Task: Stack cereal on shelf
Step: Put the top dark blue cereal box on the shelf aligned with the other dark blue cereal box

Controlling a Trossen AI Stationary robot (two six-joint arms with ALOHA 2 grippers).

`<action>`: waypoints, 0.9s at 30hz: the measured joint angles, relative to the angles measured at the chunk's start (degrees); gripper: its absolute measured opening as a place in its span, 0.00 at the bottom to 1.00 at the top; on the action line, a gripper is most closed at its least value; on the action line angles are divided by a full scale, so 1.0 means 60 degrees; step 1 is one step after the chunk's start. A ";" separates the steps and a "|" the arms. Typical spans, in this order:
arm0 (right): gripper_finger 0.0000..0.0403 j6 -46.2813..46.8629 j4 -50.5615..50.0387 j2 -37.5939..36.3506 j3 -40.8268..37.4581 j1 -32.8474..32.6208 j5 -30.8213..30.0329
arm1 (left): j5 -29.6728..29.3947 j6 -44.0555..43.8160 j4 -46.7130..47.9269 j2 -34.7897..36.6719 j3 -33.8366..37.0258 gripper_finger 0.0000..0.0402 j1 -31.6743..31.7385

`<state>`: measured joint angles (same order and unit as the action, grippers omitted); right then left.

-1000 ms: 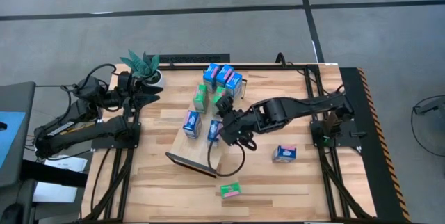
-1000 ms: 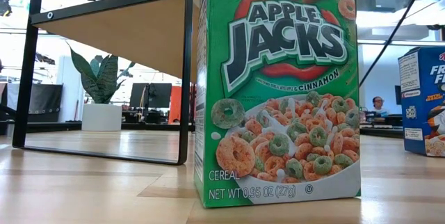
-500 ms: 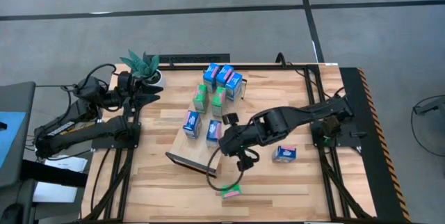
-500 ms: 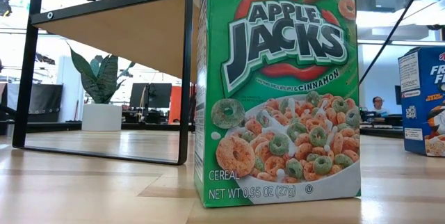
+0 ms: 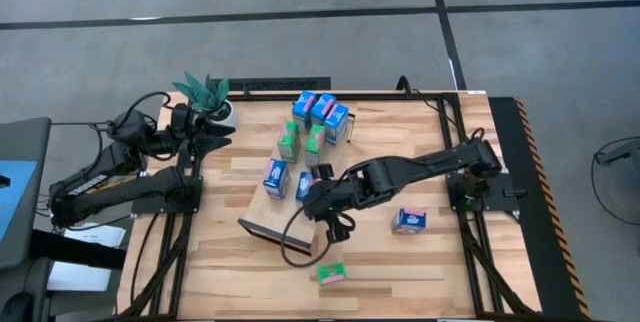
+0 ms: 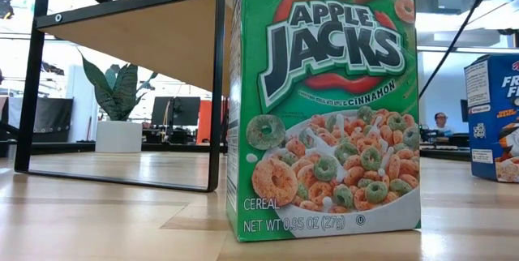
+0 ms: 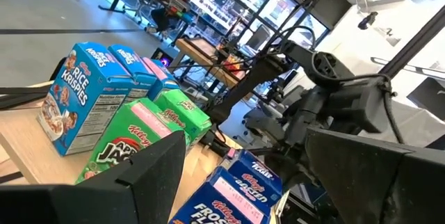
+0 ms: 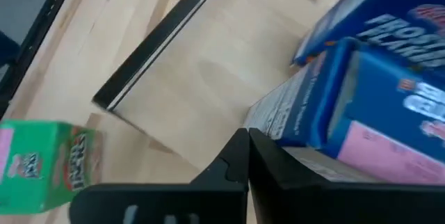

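Nearest the table's front edge, a green cereal carton (image 5: 331,274) stands upright, alone. Farther in, the right gripper (image 8: 247,156) is over the shelf (image 5: 283,212), fingers clenched together with nothing between them, just beside a blue carton (image 5: 306,184) on the board. A second blue carton (image 5: 410,221) lies on the table to its right. Beyond, more blue and green cartons (image 5: 318,122) cluster at the shelf's far end. The left gripper (image 5: 215,129) waits at the far left, fingers spread wide, near a potted plant (image 5: 207,92).

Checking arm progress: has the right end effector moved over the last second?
Yes. In the high view the right end effector has swung toward the left arm's side and the table's near edge, closing, now shut empty over the shelf beside a blue cereal box.
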<state>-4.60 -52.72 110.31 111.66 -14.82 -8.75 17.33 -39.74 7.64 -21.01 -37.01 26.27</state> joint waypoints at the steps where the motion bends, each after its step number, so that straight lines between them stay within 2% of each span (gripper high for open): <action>1: 0.06 -0.0039 0.0076 0.0002 0.0009 0.0012 -0.0008 | 0.0002 0.0007 0.0000 0.0000 0.0000 0.71 -0.0002; 10: 0.04 -0.0508 0.0204 0.0338 0.0022 0.0244 0.0018 | 0.0005 0.0050 0.0058 0.0001 0.0000 0.71 -0.0002; 20: 0.06 -0.0845 0.0361 0.0338 0.0031 0.0430 0.0018 | 0.0003 0.0163 0.0087 0.0000 0.0000 0.71 -0.0001; 24: 0.05 -0.0971 0.0292 0.0230 0.0474 0.0425 0.0015 | -0.0061 0.0262 0.0098 0.0000 0.0000 0.71 0.0002; 27: 0.05 -0.0915 -0.0636 0.0217 0.1075 0.0406 0.0011 | -0.0113 0.0269 0.0102 0.0000 0.0000 0.71 0.0000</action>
<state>-10.09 -56.54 111.61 118.11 -12.38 -8.69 16.66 -38.13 8.25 -21.02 -37.01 26.27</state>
